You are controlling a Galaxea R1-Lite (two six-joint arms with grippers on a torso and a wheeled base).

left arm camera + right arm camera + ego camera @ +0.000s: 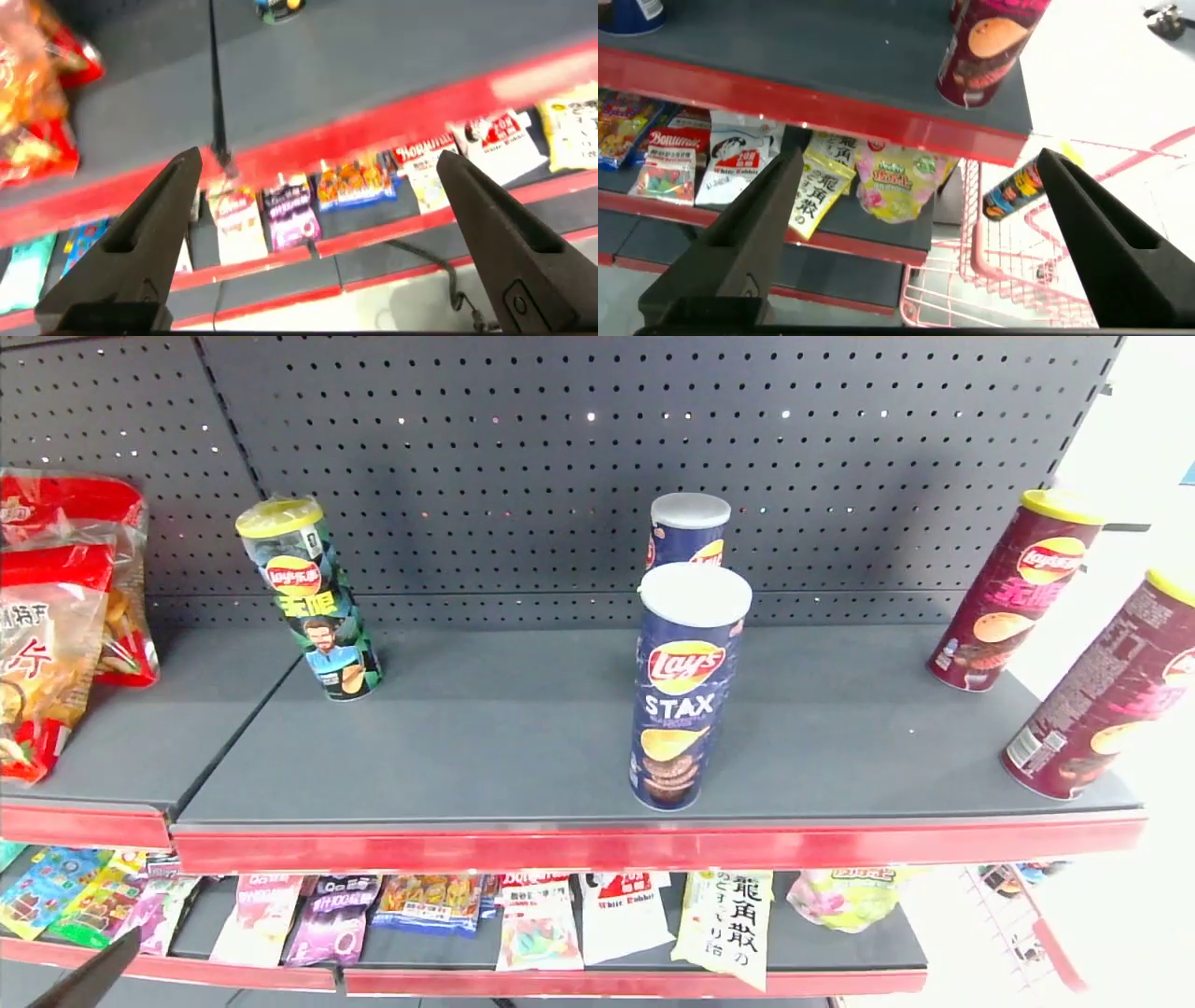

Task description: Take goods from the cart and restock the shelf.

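Pink wire cart [1008, 280] stands low down beyond the right gripper [920, 233], past the end of the lower shelf [878, 245]. A dark tube can with colourful print [1013, 191] appears to lie inside it, though the view is poor. The right gripper's 2 dark fingers are spread wide and hold nothing. Above and ahead of it, a maroon cylindrical chip can [985, 47] stands upright near the end of the dark grey metal shelf with a red front strip [831, 79]. The left gripper [318, 233] is likewise spread and empty, facing the same red strip, with flat snack packets [290, 215] on the lower shelf just beyond its fingers. On the upper shelf, 2 blue white-lidded cans [686, 691] stand one behind the other.
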